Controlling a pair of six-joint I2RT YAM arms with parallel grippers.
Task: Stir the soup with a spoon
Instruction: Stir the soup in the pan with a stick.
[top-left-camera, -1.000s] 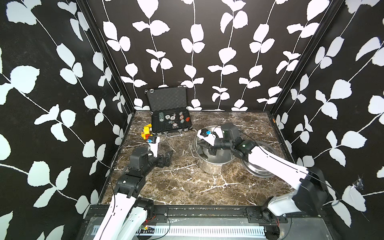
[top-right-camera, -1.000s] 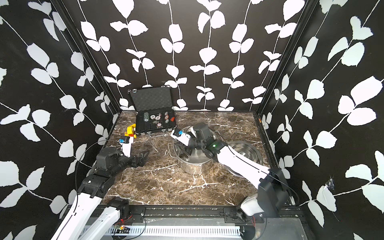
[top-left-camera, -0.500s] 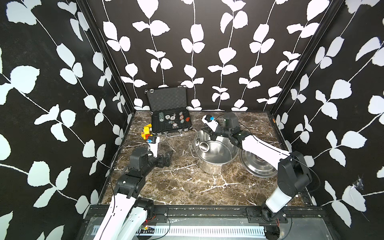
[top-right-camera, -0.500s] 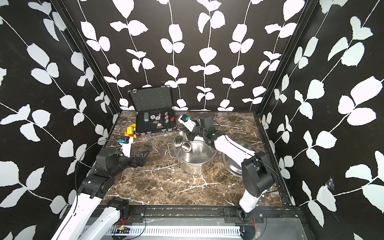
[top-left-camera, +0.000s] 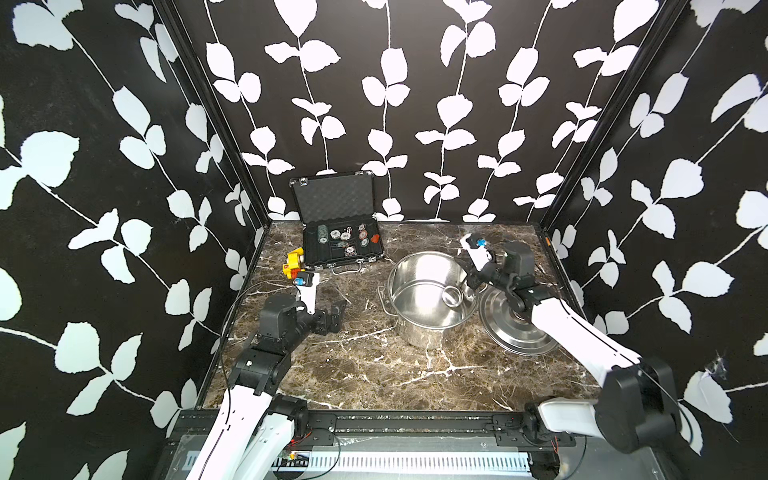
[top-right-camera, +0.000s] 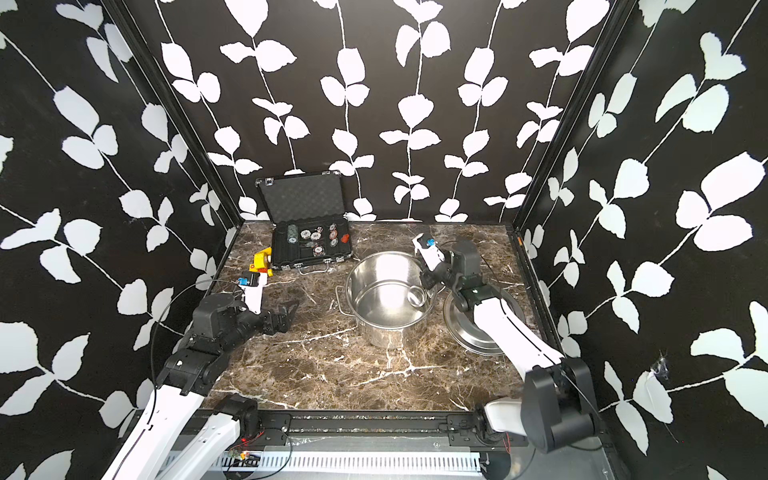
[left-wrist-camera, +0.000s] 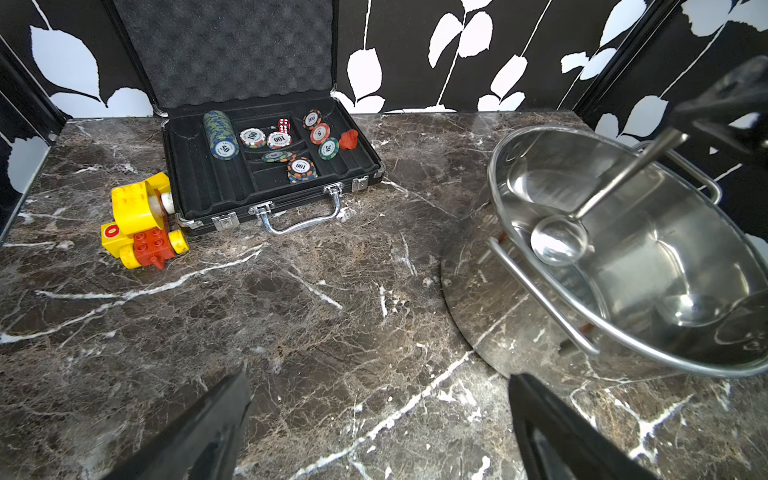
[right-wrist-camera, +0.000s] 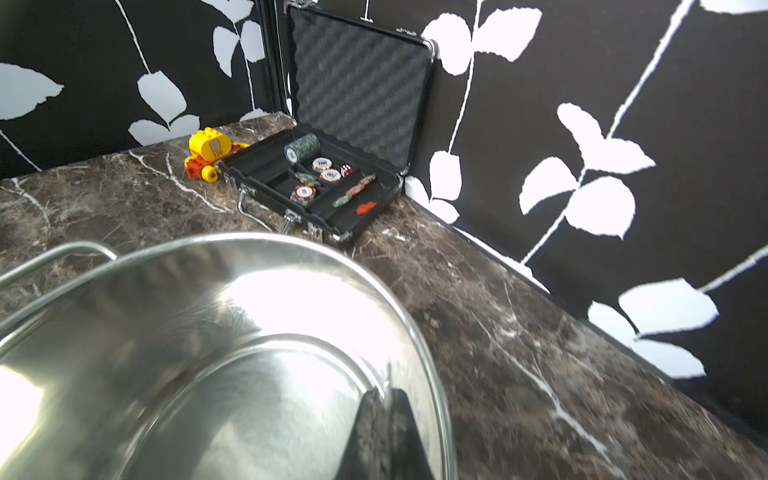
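Note:
A steel pot (top-left-camera: 432, 328) (top-right-camera: 386, 332) stands right of the table's middle. The silver spoon (top-left-camera: 452, 296) (top-right-camera: 417, 297) leans inside it, with its round bowl low against the right inner wall. My right gripper (top-left-camera: 473, 284) (top-right-camera: 428, 279) hovers over the pot's right rim, shut on the spoon's handle. In the left wrist view the spoon (left-wrist-camera: 559, 245) slants up to that gripper. In the right wrist view the right gripper (right-wrist-camera: 386, 399) is shut over the pot (right-wrist-camera: 432, 399). Soup is out of view: the pot shows bare steel. My left gripper (top-left-camera: 338, 311) (left-wrist-camera: 380, 376) rests open and empty left of the pot.
The round steel lid (top-left-camera: 515, 332) (top-right-camera: 478, 332) lies on the table right of the pot, under my right arm. An open black case of poker chips (top-left-camera: 343, 245) stands at the back. A yellow and red toy (top-left-camera: 293, 264) sits left of it.
My right gripper has swept the spoon round the pot, from its left side past the back to the right rim. The left arm has not moved.

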